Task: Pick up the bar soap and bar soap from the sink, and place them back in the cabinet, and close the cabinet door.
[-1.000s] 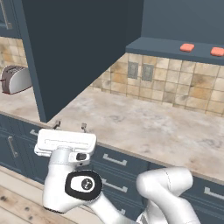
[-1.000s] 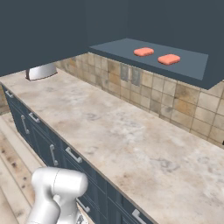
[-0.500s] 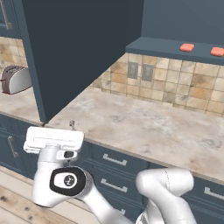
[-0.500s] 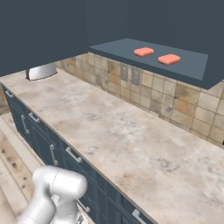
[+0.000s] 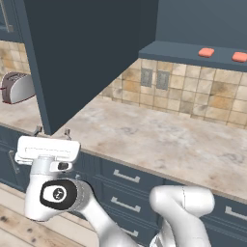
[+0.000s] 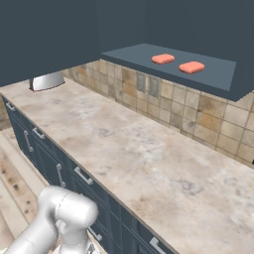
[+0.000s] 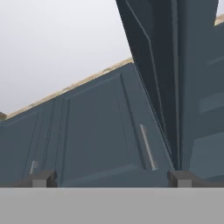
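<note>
Two salmon bar soaps lie side by side on the open cabinet's bottom shelf, one soap on the left and the other soap to its right. The cabinet door stands swung wide open over the counter. My gripper points upward just under the door's lower outer corner, open, with nothing between its fingers. The sink is out of view.
A marble counter runs under the cabinet, with a tiled backsplash behind it. A silver toaster stands at the far left. Blue drawers line the front. A neighbouring closed door's silver handle is in the hand view.
My hand has moved left and slightly up, closer under the open door's lower corner. The soaps and the door have not moved.
</note>
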